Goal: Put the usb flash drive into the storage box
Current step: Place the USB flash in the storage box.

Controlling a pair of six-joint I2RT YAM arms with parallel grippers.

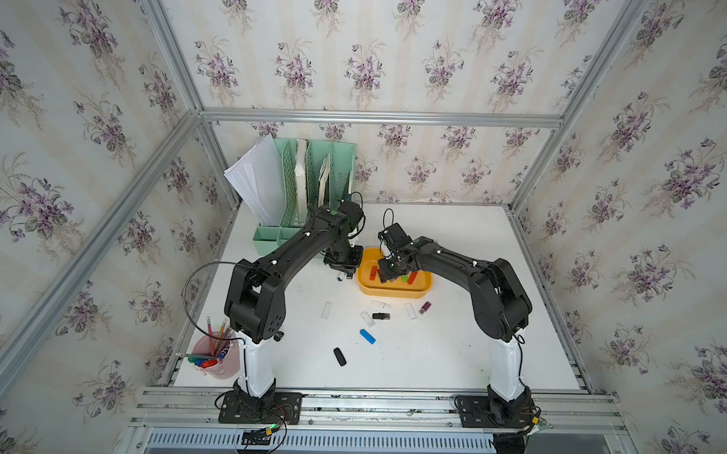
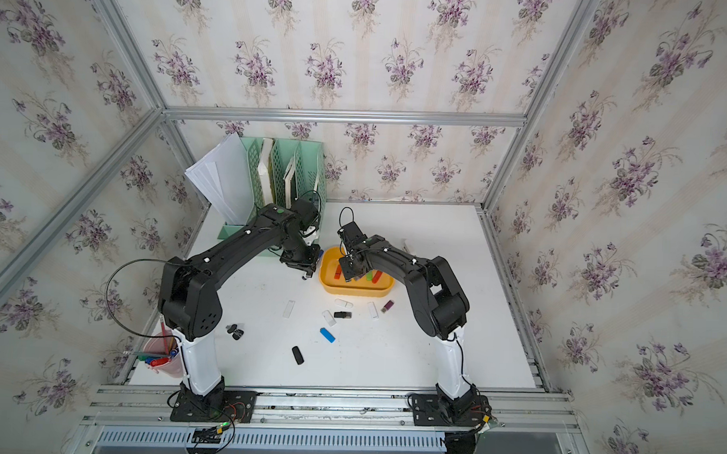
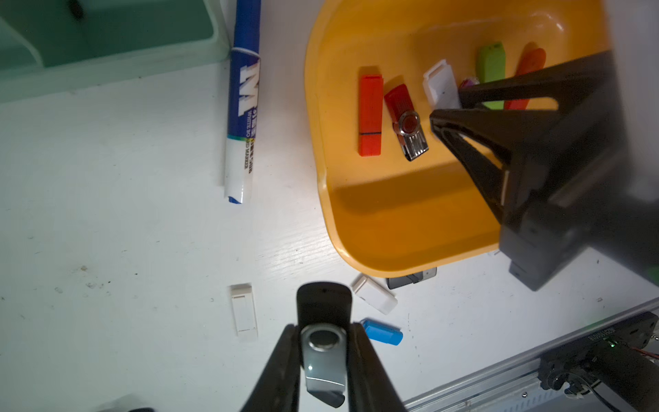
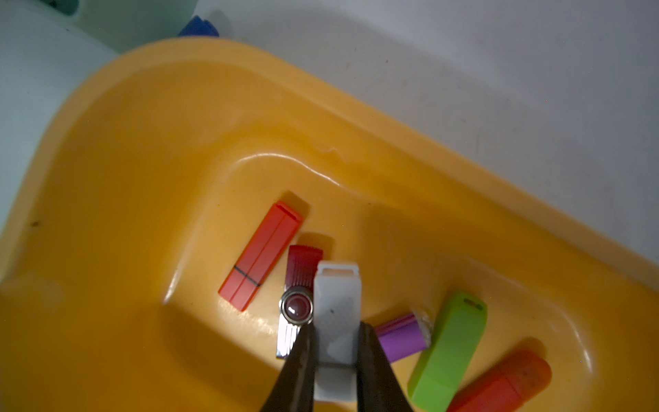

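Storage box (image 1: 392,294), a shallow yellow-orange plastic tub with rounded corners: sits on the white counter (image 1: 453,356) between both arms, near the mint-green plastic file organizer (image 1: 341,169). Holds on its floor an orange-red rectangular drive (image 4: 262,255), a dark red swivel drive with a metal clip (image 4: 303,271), a purple drive (image 4: 403,339), a lime-green drive (image 4: 449,346) and an orange rounded drive (image 4: 506,381).

Right gripper (image 4: 337,331): clenches a white rectangular plastic usb flash drive (image 4: 337,306) by its long sides. Hangs inside the box's outline, above the floor, partly over the dark red drive and beside the purple one. Contact with the floor: cannot tell.

Left gripper (image 3: 324,339): clenches a black usb flash drive (image 3: 322,306) with a silver metal swivel cover. Hovers over bare counter just outside the box's left end, near a blue-and-white marker pen (image 3: 242,117), apart from the rim.

Loose on the counter in front of the box: a few white drives (image 1: 327,310), a bright blue drive (image 1: 367,336), a black drive (image 1: 340,356), a maroon drive (image 1: 424,308).
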